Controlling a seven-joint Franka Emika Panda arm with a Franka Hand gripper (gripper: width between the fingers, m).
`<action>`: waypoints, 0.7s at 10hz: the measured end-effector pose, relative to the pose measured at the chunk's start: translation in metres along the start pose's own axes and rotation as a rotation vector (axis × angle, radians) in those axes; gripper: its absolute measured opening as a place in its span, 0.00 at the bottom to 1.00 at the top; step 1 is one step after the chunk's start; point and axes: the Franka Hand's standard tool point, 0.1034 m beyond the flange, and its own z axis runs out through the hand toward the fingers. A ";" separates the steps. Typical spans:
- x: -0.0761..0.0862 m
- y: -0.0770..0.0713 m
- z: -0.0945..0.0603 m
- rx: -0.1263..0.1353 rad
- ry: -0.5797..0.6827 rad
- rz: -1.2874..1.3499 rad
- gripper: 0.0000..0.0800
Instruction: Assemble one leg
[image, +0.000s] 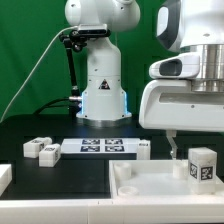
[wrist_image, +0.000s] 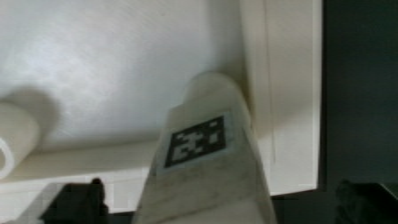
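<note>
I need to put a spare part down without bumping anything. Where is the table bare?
The dark table is bare behind the marker board, out to the robot base, and in front of the board up to the tray. It is crowded around the gripper near a leg, and beside the loose legs at the board's end.

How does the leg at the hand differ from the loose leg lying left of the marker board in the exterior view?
The leg at the hand stands upright over the tray; the loose leg lies on its side on the black table. The first sits right under the hand, which is open and not gripping it; the loose leg lies alone, beside the marker board. Both are small white blocks with black-and-white tags.
</note>
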 end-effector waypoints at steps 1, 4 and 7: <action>0.000 0.000 0.000 0.000 0.002 -0.064 0.81; 0.000 0.001 0.000 -0.001 0.002 -0.068 0.46; 0.001 0.002 0.000 0.000 0.002 -0.041 0.36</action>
